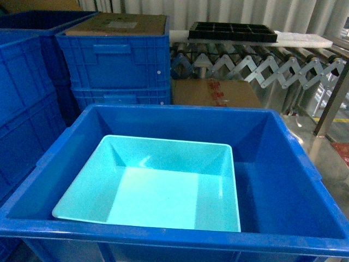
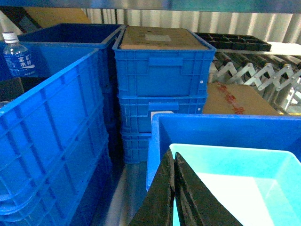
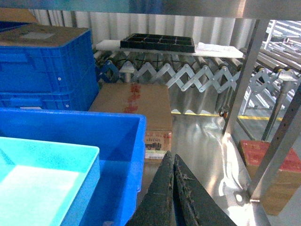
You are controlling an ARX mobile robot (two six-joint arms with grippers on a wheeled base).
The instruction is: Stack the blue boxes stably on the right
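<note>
Both my tools are clenched on nothing: left tool (image 2: 174, 188) has its fingers pressed together, hovering short of the near-left rim of the turquoise tub (image 1: 155, 185); right tool (image 3: 173, 188) is the same, off past the right wall of the big blue bin (image 1: 283, 180), above the shiny floor (image 3: 202, 141). The tub sits inside that bin, pushed to its left side, tilted a little, with a bare strip of bin floor on its right. My read: nothing gripped yet, so this is pre-grasp. Next move calls for opening a tool, taking the tub by its rolled rim and shifting it right. I only see one tub; any second one is out of view or nested where I can't tell. The head view shows neither tool. Ribbed dark-blue crates (image 2: 162, 70) stand stacked behind, with a cardboard box (image 3: 134, 103) and a roller conveyor (image 3: 188, 75) beyond. The bin's near edge is in view.
</note>
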